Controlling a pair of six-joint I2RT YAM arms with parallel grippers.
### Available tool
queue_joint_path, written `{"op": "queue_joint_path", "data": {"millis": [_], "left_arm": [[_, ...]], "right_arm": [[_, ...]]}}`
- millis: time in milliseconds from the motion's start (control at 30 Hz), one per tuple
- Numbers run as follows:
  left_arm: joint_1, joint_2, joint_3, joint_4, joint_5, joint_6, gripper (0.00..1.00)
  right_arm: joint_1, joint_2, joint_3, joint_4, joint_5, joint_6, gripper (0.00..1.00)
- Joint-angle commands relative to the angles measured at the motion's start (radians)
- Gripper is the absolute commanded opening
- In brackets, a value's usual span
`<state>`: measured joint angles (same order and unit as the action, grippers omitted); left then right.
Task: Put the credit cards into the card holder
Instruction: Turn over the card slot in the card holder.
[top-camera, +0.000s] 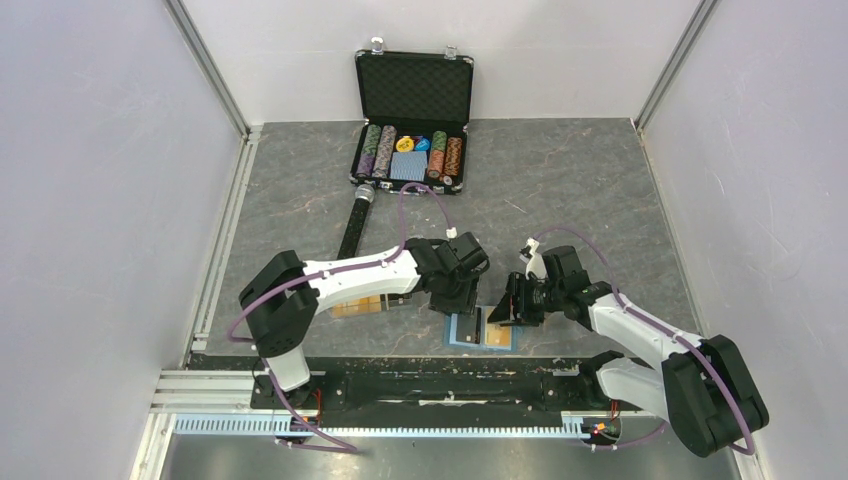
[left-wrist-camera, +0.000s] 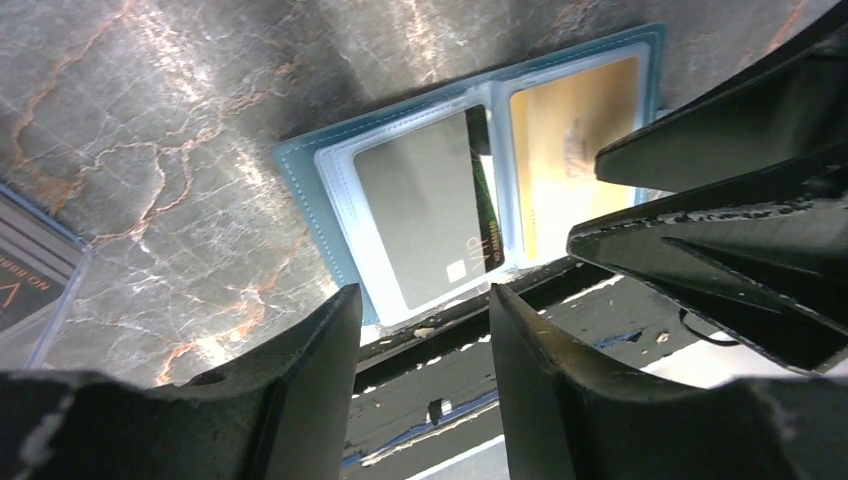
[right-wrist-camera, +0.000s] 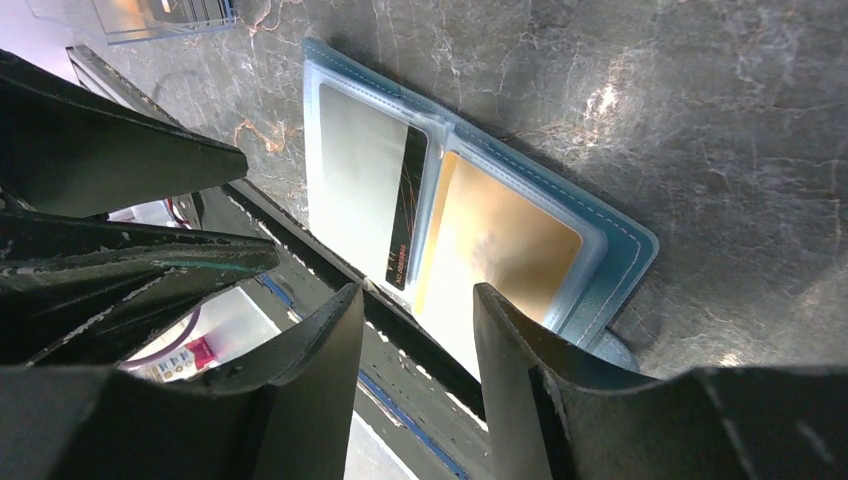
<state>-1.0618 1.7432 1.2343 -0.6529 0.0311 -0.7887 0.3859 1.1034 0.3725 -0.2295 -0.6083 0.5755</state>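
Top external view: at the near edge of the table (top-camera: 600, 180) the holder (top-camera: 482, 332) lies open and flat, with 2 cards (left-wrist-camera: 570, 150) tucked inside. Just above it hover the left gripper (left-wrist-camera: 425, 300) and right gripper (right-wrist-camera: 412, 295), jaws partly parted, both holding nothing. Farther back the chip case (top-camera: 412, 120) stands open.

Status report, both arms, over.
Left pincer open, empty. Right pincer open, empty. Card holder lies open flat, a credit card showing on each side. Both crowd close over it.
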Motion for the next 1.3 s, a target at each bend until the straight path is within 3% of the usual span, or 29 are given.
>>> {"op": "queue_joint_path", "data": {"millis": [0, 133, 433, 833, 1267], "left_arm": [[0.001, 0.021, 0.067, -0.073, -0.062, 0.054, 0.57], [0.002, 0.05, 0.079, -0.073, -0.057, 0.065, 0.57], [0.007, 0.102, 0.005, 0.07, 0.021, 0.02, 0.52], [0.014, 0.133, -0.021, 0.099, 0.025, 0.016, 0.61], [0.013, -0.029, -0.141, 0.356, 0.153, -0.07, 0.43]], "right_arm": [[0.001, 0.0, 0.018, 0.013, 0.003, -0.022, 0.47], [0.001, 0.006, -0.002, 0.044, -0.014, -0.008, 0.44], [0.02, 0.042, -0.048, 0.179, -0.054, 0.065, 0.23], [0.138, 0.179, -0.068, 0.274, 0.021, 0.102, 0.17], [0.147, 0.182, -0.038, 0.206, 0.051, 0.062, 0.16]]}}
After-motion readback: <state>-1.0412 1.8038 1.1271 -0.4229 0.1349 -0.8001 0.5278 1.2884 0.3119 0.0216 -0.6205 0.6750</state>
